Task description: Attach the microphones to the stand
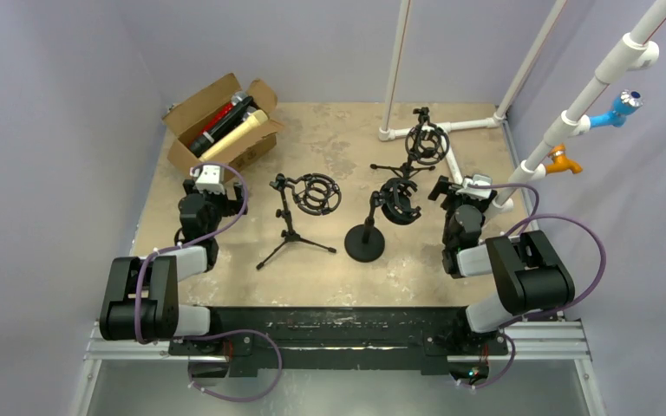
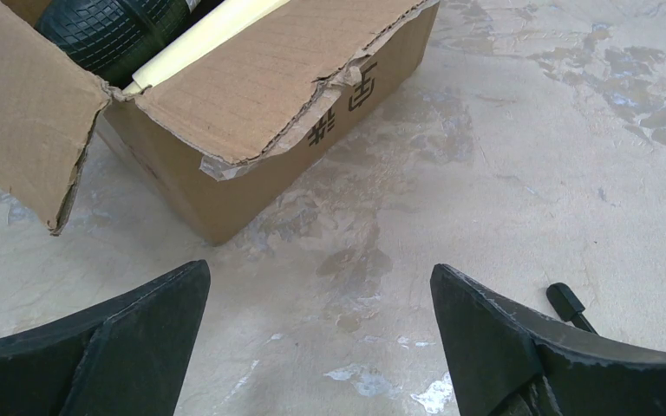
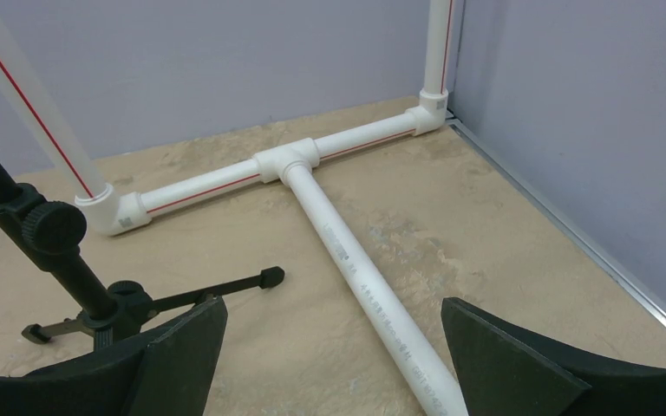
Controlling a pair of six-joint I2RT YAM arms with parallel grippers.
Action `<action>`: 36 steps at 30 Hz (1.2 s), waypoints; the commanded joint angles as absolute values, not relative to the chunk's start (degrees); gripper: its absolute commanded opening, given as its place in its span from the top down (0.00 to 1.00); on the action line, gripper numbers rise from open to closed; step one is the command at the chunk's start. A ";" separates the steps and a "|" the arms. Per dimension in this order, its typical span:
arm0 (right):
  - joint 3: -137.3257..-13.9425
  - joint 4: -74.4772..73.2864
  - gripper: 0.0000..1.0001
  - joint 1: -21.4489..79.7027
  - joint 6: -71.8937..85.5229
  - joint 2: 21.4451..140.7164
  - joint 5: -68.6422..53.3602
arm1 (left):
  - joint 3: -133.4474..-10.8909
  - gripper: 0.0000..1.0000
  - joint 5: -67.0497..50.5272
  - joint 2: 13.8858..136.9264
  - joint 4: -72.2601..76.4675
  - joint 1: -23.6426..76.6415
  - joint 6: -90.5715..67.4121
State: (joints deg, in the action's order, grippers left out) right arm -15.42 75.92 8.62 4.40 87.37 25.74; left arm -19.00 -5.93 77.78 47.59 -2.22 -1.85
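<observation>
no microphones (image 1: 230, 121) mounted: they lie in the box (image 1: 195, 102) upper left, stands (image 1: 288, 221) bare, left hand (image 2: 319, 269) and right hand (image 3: 334, 303) wide, empty.

Left arm (image 1: 152, 295), lower left, and right arm (image 1: 525, 276), lower right, are black with pale grey links; purple cables (image 1: 605, 251) loop along both; the left tool (image 2: 319, 267) has black, scuffed wedge-shaped fingers (image 2: 139, 338).
</observation>
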 commanded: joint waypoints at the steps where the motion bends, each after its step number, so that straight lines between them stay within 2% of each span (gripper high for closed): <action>1: -16.04 76.24 0.01 8.24 5.41 86.44 28.83 | -18.80 0.00 -6.11 77.45 50.98 -2.07 -1.13; 8: -12.97 80.25 0.01 8.58 2.44 83.29 29.43 | -18.74 0.00 -6.77 77.24 51.34 -2.11 -1.06; 10: -17.47 68.13 0.01 9.19 5.53 77.75 36.37 | -20.74 0.00 -8.99 75.56 46.61 -2.37 -0.40; 12: -25.74 46.09 0.01 9.05 12.40 72.38 40.16 | -27.74 0.00 -10.29 72.69 32.69 -2.37 -0.27; 14: -31.94 32.53 0.01 9.04 16.05 68.98 38.86 | -36.26 0.00 -11.59 71.39 17.26 -2.37 1.38; 16: -34.49 24.77 0.01 8.99 21.06 65.66 37.80 | -41.28 0.00 -13.15 70.28 8.99 -2.71 1.25; 19: -34.74 19.07 0.01 9.05 31.19 59.40 36.06 | -43.78 0.00 -18.77 66.76 2.65 -4.60 0.47; 24: -36.01 12.37 0.01 9.04 27.35 52.01 26.17 | -47.92 0.00 -31.16 60.97 -9.91 -7.58 1.81; 28: -37.23 5.42 0.01 10.56 28.35 50.96 21.59 | -50.17 0.00 -41.26 57.48 -20.57 -7.91 8.26; 36: -37.53 -6.01 0.01 26.43 30.57 52.46 33.87 | -51.83 0.00 -56.26 53.75 -33.34 -7.57 15.77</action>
